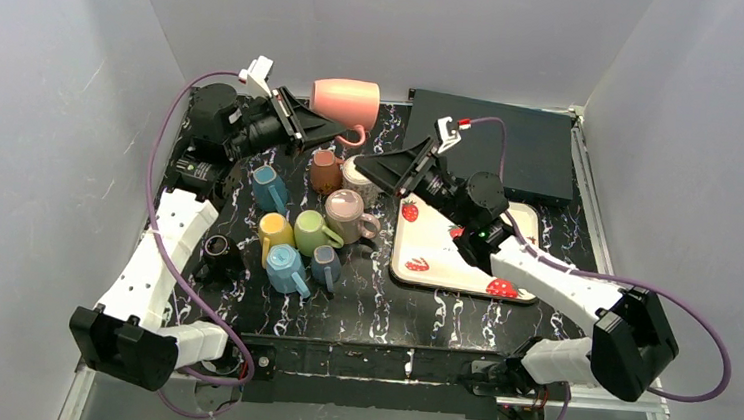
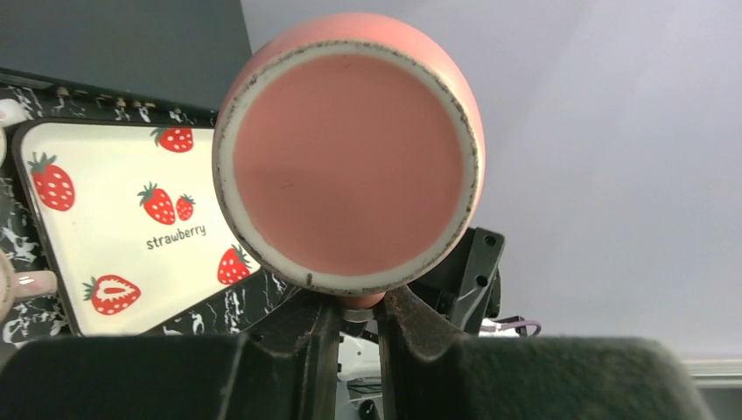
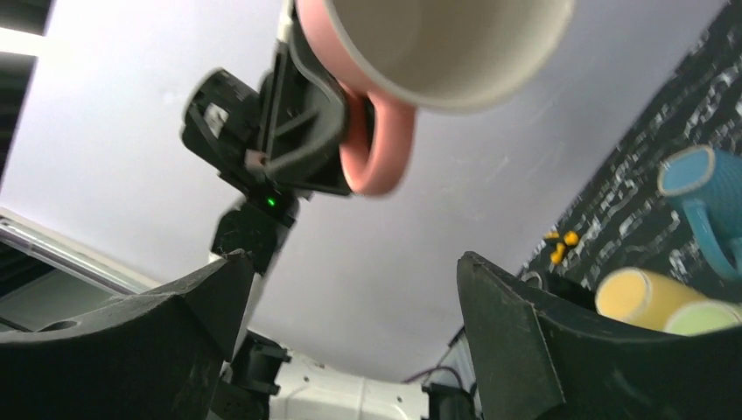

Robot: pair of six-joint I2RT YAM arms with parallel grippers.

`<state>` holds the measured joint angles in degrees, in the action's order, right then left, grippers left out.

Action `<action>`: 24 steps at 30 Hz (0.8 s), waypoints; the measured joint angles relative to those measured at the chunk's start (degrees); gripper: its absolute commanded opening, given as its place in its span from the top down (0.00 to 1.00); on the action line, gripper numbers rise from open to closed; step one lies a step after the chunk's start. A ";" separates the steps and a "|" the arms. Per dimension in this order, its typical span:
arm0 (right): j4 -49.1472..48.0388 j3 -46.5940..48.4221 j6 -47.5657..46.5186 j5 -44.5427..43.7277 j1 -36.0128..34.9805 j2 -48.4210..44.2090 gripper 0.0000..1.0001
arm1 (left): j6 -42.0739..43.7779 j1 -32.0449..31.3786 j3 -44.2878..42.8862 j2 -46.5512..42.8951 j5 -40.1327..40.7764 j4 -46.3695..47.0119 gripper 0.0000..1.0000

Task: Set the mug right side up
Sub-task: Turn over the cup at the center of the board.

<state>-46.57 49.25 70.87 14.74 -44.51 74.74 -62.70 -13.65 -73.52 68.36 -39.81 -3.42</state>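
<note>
1. Lower centre, top view: your strawberry tray (image 1: 441, 241) lies on the table (image 1: 390, 317).
2. Mid-frame, your right jaws gape, released, empty.
3. Upper centre, your left jaws grasp the pink mug (image 1: 347, 98) by its handle, airborne, on its side.

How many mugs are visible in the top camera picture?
9: the pink mug is held up in the left gripper; eight are grouped on the table. A dark object left of them may be a tenth.

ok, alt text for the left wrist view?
A pink mug, its base facing the camera, fills the centre, its handle pinched in the left tool at the bottom. A strawberry tray lies at the left.
</note>
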 measured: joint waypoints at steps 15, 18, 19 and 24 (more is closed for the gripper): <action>-3.80 7.37 6.73 -5.05 0.09 5.88 0.42 | -1.84 -1.20 1.22 -0.96 -0.15 2.10 1.00; -3.74 8.11 8.15 -5.53 0.09 7.13 0.51 | -1.86 -1.18 1.81 -1.01 -0.13 2.19 1.00; -3.85 8.44 8.83 -5.60 0.09 7.80 0.54 | -1.77 -1.11 1.81 -1.05 -0.09 2.21 1.00; -5.73 9.25 11.98 -5.66 0.09 10.16 0.93 | -0.87 -1.14 2.12 -1.68 -0.07 2.29 1.00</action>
<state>-52.29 58.50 82.85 9.08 -44.42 84.90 -63.57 -14.79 -71.40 66.67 -39.88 -1.13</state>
